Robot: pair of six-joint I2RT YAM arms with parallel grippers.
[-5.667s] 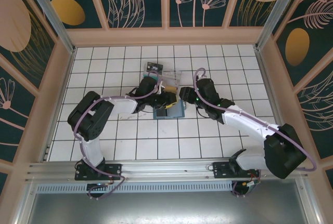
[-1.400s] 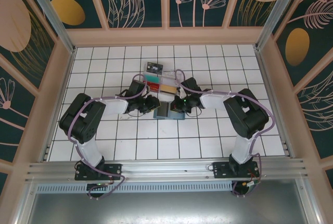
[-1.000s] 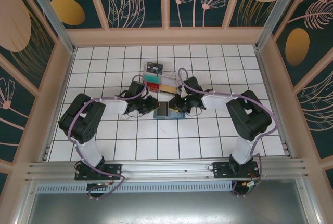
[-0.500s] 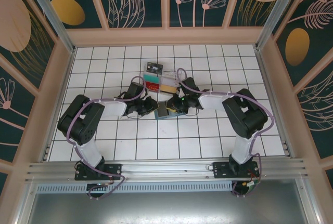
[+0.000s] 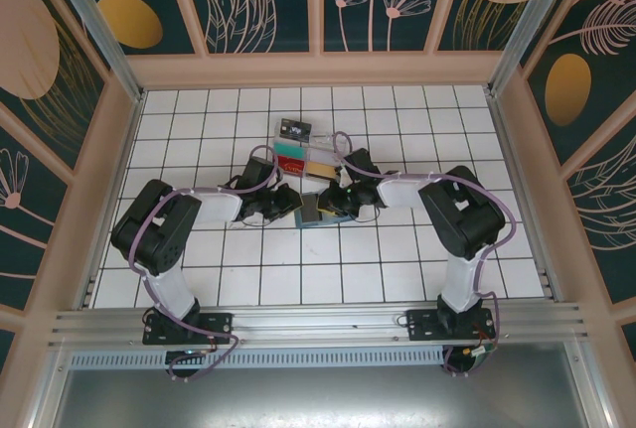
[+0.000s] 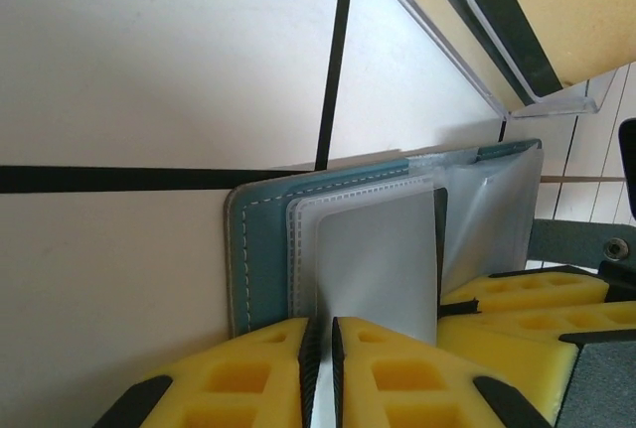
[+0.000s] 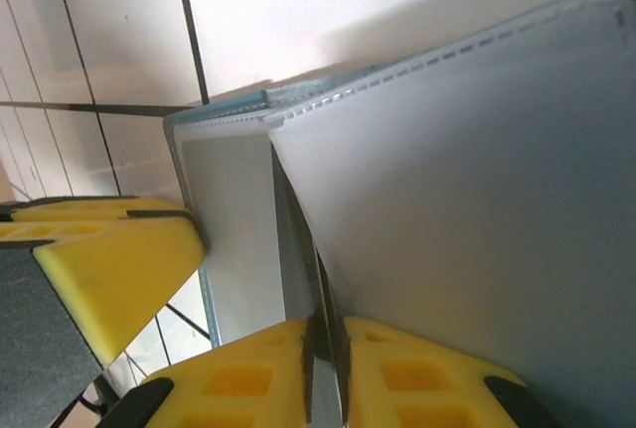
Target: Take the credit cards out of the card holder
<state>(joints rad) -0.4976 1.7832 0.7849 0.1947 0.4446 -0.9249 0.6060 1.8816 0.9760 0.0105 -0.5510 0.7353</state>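
**Inspector:** Top external view is taken first. The card holder (image 5: 320, 212) is found opened on the white tiles (image 5: 199, 249), just on the near side of the clear tray (image 6: 542, 108). The left gripper (image 5: 290, 204) is set at its left edge and the right gripper (image 5: 337, 201) over its middle.

**Assessor:** Finger state is confirmed from the wrist views. The left fingers (image 6: 397, 363) are closing on a thin grey pocket face (image 6: 378, 259) of the card holder. The right pair is still slightly open around a thin leaf of the opposite half. Whether a credit card is between either pair of fingers cannot be told.

**Inspector:** A risk is noted. If only pocket material is held, the whole card holder is likely to be lifted or dragged when either arm is drawn back, and no card is freed.

**Assessor:** A further hazard is recorded. Opposed pulls on both halves could strain the fold, or the slick sheet could be lost from the pads.
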